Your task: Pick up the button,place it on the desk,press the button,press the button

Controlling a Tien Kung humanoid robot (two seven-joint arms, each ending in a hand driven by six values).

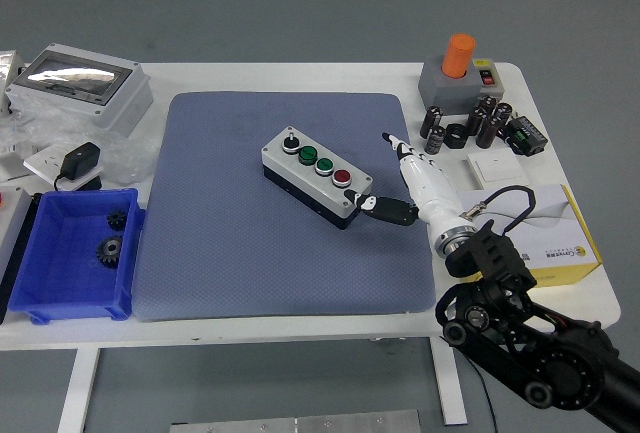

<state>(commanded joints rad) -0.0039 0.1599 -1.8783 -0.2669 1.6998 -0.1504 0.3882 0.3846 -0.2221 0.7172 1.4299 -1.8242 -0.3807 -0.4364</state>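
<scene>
A: Button box (312,175)?
B: Grey box, black base, lying diagonal at the middle of the blue-grey mat (230,253). Black knob on top at its far-left end, then two green buttons, then a red one at the near-right end.

A: Right hand (408,181)?
B: White hand, in from the table's near-right corner, black arm bent at the wrist (cable looped beside it). Hand lies low over the mat's right side, pointing toward the far edge. One finger (393,141) stretched straight out, just right of the box. Black thumb tip (368,203) touches the box's near-right end, beside the red button. Not gripping anything; other fingers, can't tell.

A: Left hand?
B: Not showing.

A: Rest of the table (330,325)?
B: Blue bin (45,293) at the near-left edge, two dark gears inside. Grey case with clear lid (75,88) at the far-left corner. Orange-topped switch box (460,73) far right, black cylinders (470,123) next to it, yellow-and-white carton (570,243) at the right edge.
</scene>
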